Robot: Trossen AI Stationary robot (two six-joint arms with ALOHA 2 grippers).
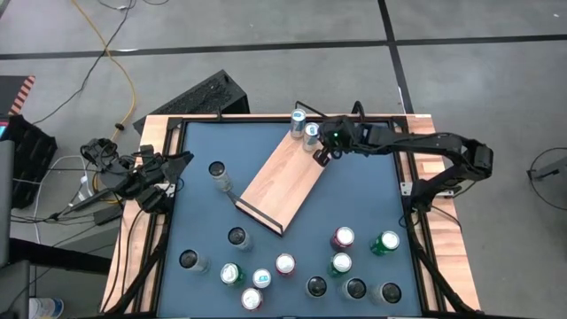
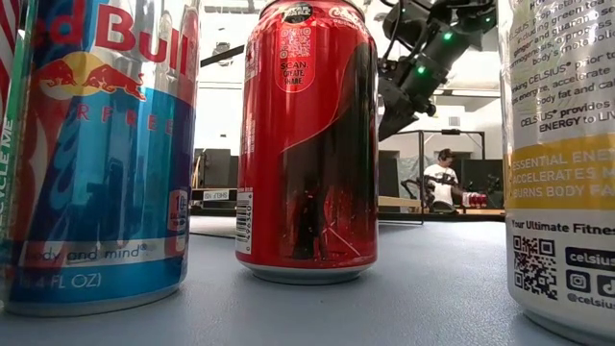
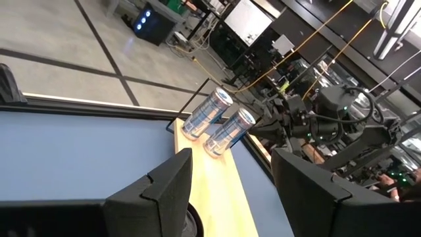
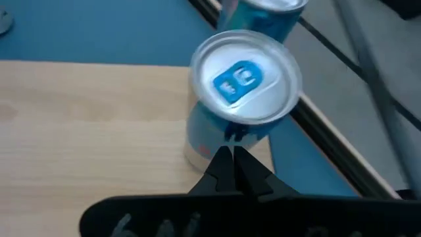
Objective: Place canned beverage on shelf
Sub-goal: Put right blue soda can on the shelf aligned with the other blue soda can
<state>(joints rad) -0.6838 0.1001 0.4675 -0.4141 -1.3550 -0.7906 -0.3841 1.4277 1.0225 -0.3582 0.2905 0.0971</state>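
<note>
The shelf [image 1: 279,177] is a light-wood board lying slantwise on the blue table. Two silver-and-blue cans stand upright on its far end, one [image 1: 311,131] [image 4: 243,85] nearer the middle and one [image 1: 299,116] behind it at the corner. My right gripper [image 1: 321,156] [image 4: 231,153] is shut and slants down at the nearer can's side from the table's right. My left gripper [image 1: 182,162] [image 3: 233,181] stands open with nothing in it at the table's left edge, pointing level across the table toward the shelf. My right gripper's shut fingertips [image 4: 231,150] show in front of the nearer can's side wall [image 4: 217,135], about halfway up. They come slanting down from the table's right. Whether they touch the can, I cannot tell. The can stands upright on the board.
Several loose cans stand along the table's near edge [image 1: 283,264], among them a blue Red Bull can [image 2: 96,154], a red can [image 2: 307,144] and a white can [image 2: 562,163]. Two more stand left of the shelf [image 1: 217,170] [image 1: 236,237]. A person sits beyond the table [image 2: 442,181].
</note>
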